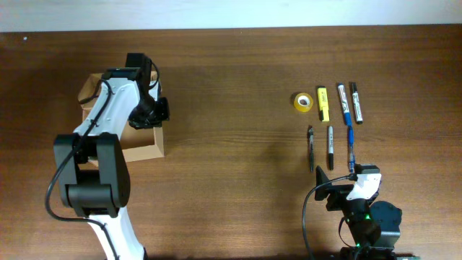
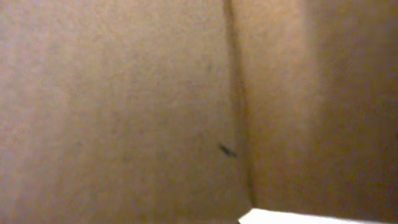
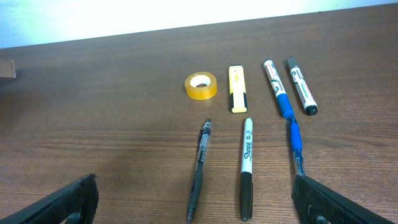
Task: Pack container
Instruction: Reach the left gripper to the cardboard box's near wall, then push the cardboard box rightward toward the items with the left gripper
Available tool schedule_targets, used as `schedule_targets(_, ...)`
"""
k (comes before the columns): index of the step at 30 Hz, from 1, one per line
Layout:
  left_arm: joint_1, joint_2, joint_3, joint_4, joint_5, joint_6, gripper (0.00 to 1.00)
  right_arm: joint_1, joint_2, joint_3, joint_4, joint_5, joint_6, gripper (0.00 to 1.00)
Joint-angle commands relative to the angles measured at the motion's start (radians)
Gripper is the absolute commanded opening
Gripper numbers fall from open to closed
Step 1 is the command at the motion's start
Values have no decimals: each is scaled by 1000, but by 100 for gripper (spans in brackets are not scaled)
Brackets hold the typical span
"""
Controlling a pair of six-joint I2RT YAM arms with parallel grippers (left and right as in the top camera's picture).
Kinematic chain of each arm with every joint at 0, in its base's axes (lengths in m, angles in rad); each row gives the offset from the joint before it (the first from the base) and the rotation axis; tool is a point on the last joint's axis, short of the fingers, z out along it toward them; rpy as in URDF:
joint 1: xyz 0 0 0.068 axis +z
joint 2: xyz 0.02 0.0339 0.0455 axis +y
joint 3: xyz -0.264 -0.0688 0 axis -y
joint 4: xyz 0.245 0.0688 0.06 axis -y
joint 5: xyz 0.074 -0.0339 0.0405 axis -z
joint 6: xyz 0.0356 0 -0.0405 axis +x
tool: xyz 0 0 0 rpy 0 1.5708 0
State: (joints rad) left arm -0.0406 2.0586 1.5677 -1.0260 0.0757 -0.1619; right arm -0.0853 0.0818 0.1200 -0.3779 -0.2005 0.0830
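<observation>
Far to the left of the yellow tape roll (image 3: 201, 86), the container (image 1: 148, 144) stands on the counter (image 1: 231, 87). The left end effector (image 1: 148, 108) is right over it, but its camera sees only brown cardboard, so I cannot tell if its fingers are apart or together. Just right of the roll lie a yellow highlighter (image 3: 237, 89), a blue marker (image 3: 277, 89) and a black marker (image 3: 301, 85). On the roll's near side lie a black pen (image 3: 199, 168), a Sharpie (image 3: 247, 168) and a blue pen (image 3: 295, 143), with the right end effector (image 3: 194, 186) in front of them, fingers spread wide and holding nothing.
</observation>
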Motion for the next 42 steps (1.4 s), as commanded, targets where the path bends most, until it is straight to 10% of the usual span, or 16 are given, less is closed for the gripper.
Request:
schedule_targets(1,-40,14,31,-20,39,-10,2,6,-8,-8,1,9,3,99)
schedule_targets(25,-610,18,564,-211,6,-52,2,6,-8,-8,1,9,3,99)
schedule_targets(42,-711,229,564,-63,-154,-424,2,6,-8,-8,1,9,4,99)
